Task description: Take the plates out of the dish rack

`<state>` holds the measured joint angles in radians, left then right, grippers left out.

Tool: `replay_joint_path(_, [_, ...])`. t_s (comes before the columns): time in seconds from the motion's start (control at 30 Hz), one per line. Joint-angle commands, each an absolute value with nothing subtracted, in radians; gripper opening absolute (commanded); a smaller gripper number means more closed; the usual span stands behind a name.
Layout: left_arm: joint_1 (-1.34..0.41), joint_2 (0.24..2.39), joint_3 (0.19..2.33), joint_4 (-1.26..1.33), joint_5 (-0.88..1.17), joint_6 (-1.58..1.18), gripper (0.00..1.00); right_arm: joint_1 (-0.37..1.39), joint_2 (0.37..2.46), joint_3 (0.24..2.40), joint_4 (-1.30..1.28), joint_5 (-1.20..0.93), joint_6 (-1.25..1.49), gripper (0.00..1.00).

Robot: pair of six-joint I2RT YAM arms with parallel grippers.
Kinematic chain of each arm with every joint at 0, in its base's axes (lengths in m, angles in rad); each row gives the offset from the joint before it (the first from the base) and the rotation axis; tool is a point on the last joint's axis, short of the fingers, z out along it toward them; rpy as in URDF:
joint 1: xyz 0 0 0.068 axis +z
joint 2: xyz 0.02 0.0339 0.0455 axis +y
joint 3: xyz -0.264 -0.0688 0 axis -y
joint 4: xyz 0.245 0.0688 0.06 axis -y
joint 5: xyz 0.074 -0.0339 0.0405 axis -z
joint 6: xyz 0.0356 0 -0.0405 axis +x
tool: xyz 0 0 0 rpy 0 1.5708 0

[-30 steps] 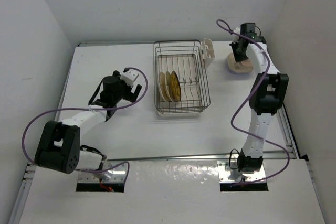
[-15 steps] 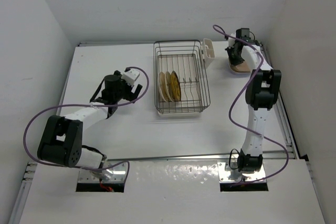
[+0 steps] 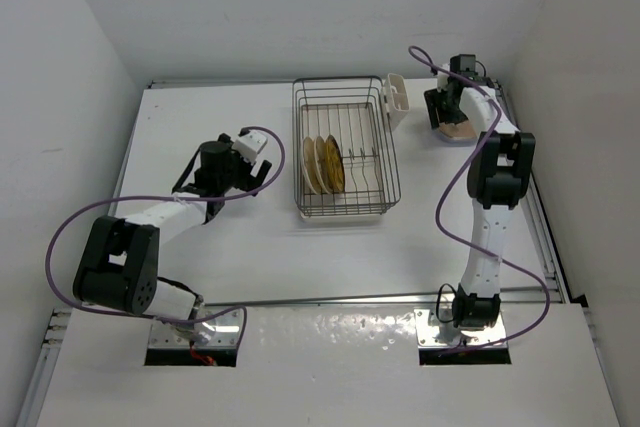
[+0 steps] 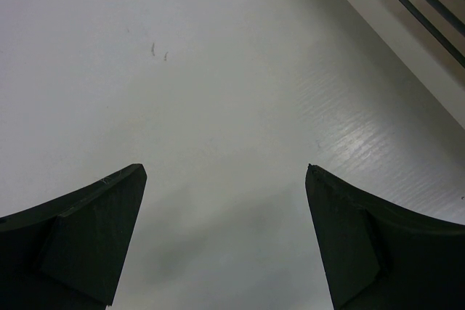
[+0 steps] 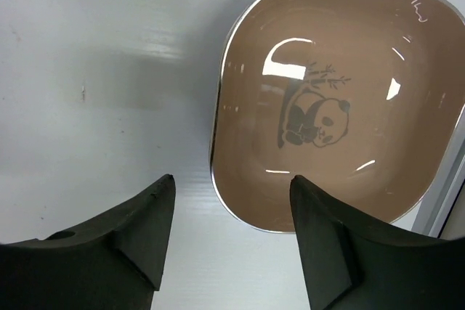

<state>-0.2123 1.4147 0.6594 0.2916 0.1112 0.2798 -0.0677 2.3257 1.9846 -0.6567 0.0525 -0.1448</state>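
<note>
The dish rack (image 3: 345, 147) stands mid-table, and its wire edge (image 4: 425, 1) shows at the top right of the left wrist view. Three thin round plates (image 3: 322, 164), cream and yellow-gold, stand upright in its left half. A pinkish-beige rounded-square plate (image 5: 334, 107) with a panda picture lies flat on the table at the far right (image 3: 460, 129). My right gripper (image 5: 232, 178) hovers open over its left rim, its fingers apart from the plate (image 3: 441, 110). My left gripper (image 4: 225, 172) (image 3: 258, 169) is open over bare table, left of the rack.
A white cutlery cup (image 3: 396, 100) is clipped to the rack's far right corner, close to the right arm. The table's right edge rail (image 5: 454, 201) runs just beyond the panda plate. White walls close in the table on three sides.
My right gripper has opened and let go of the panda plate, which now lies on the table. The left arm has hardly moved.
</note>
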Motion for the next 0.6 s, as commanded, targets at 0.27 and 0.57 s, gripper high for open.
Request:
replay_joint_path(0.27, [-0.199, 1.404, 0.684, 0.321, 0.123, 0.285, 0.99, -0.066, 2.111, 1.933, -0.563, 0.032, -0.011, 0.68])
replay_joint_path(0.57, [-0.192, 1.352, 0.643, 0.344, 0.123, 0.242, 0.99, -0.156, 1.692, 1.574, -0.312, -0.108, 0.34, 0.46])
